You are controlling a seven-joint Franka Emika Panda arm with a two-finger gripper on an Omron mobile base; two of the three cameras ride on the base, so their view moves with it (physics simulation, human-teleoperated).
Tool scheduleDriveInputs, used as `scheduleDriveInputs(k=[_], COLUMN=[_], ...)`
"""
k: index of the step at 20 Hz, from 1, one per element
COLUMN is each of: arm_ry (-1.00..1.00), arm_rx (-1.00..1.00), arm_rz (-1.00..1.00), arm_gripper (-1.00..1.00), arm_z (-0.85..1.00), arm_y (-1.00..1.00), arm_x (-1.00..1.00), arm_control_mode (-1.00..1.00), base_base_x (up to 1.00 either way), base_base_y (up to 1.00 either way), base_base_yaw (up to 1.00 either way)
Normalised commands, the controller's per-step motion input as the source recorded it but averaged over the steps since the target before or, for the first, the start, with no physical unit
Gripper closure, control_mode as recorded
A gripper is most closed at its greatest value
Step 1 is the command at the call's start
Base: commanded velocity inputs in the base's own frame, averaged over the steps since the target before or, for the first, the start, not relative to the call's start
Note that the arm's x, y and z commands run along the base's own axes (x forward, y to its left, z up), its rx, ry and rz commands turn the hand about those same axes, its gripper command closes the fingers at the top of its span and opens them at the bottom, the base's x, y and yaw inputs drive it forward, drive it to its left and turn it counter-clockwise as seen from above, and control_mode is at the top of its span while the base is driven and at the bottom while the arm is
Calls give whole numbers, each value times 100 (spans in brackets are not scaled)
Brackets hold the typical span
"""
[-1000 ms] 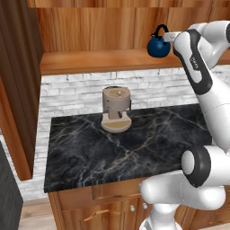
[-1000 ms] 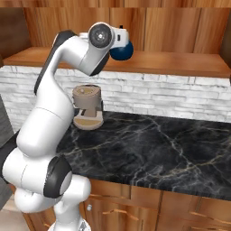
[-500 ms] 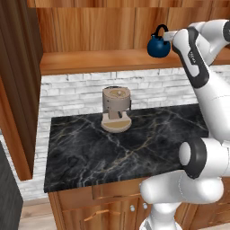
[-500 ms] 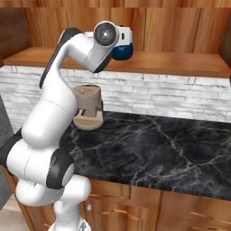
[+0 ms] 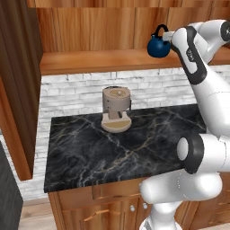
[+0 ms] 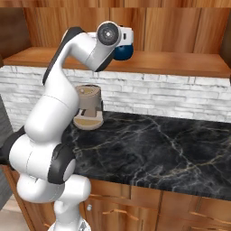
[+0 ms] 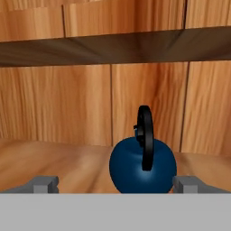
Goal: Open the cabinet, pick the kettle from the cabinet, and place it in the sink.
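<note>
The cabinet (image 5: 90, 60) stands open, its door (image 5: 18, 90) swung out at the left. On its wooden shelf (image 7: 54, 162) sits the small dark-blue kettle (image 7: 142, 169), its black loop handle (image 7: 145, 135) edge-on to the hand view. My gripper (image 7: 116, 184) is open and level with the kettle, one fingertip (image 7: 45, 184) on each side of it and a little short of its body. From the left base view the gripper (image 5: 167, 39) is right beside the kettle (image 5: 158, 45). In the right base view the hand hides most of the kettle (image 6: 124, 53). The sink is out of view.
A tan cylindrical coffee machine (image 5: 116, 108) stands at the back of the black marble counter (image 5: 112, 152), below the shelf. A white brick wall (image 6: 180, 94) runs behind the counter. Base cabinets with drawers (image 5: 99, 202) sit under it.
The arm has edged closer to the kettle and its elbow has shifted. The jaws stay wide open and the kettle has not moved.
</note>
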Motion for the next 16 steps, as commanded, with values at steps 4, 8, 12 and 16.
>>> scheduleDriveInputs(k=[4,8,12,16], arm_ry=[0,0,0,0], arm_rx=[0,0,0,0], arm_rz=[0,0,-1,-2], arm_gripper=[-100,-100,-100,-100], arm_z=[-3,-6,-7,-9], arm_y=[0,0,0,0], arm_x=[19,22,22,20], arm_control_mode=[-100,-100,-100,-100], base_base_x=[0,0,0,0], base_base_y=[0,0,0,0], base_base_yaw=[0,0,0,0])
